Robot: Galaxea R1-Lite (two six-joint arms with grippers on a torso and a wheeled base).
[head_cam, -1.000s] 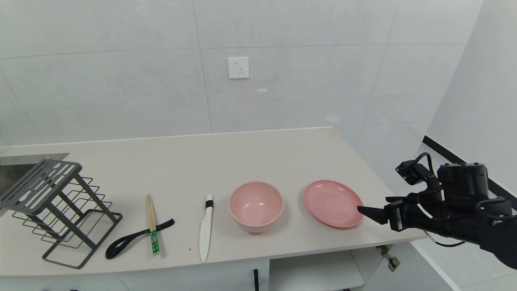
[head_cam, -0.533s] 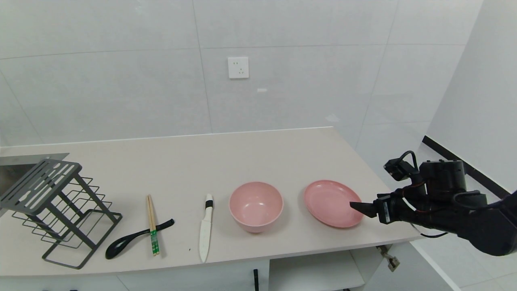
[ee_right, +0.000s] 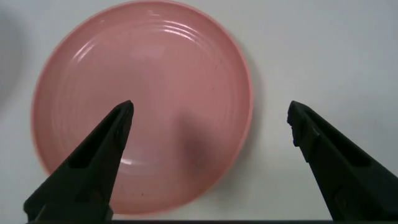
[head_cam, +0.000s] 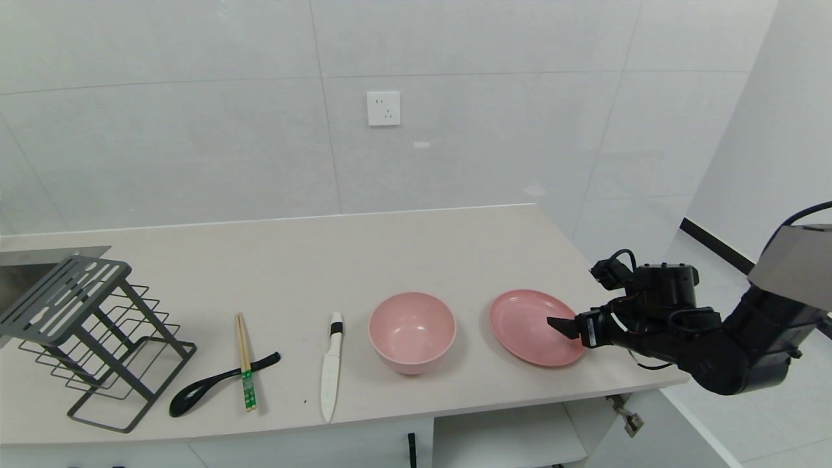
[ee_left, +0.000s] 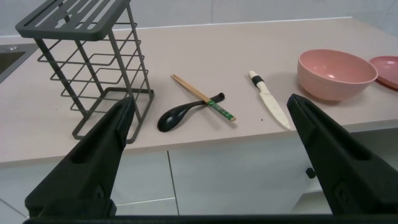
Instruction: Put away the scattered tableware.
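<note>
The room is bright, with soft white light from above. The tiled wall [head_cam: 455, 162] shines a little. The pink bowl [head_cam: 412, 331] and the rack [head_cam: 65, 287] throw faint shadows on the counter [head_cam: 390, 253]. The pink plate [ee_right: 143, 106] has small shiny spots and one dim shadow.

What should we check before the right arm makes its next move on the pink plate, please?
1. Right gripper open: ok, jaws stand wide apart.
2. Gripper lined up on the pink plate: ok, one finger is over the plate and the other is past its rim, over the counter.
3. Plate free to lift: ok, it lies flat with nothing on it.
4. Pink bowl out of the way: ok, it sits apart from the plate.
5. Gripper's height above the rim: cannot tell.
6. Rack ready: ok, it stands upright at the counter's left end.
</note>
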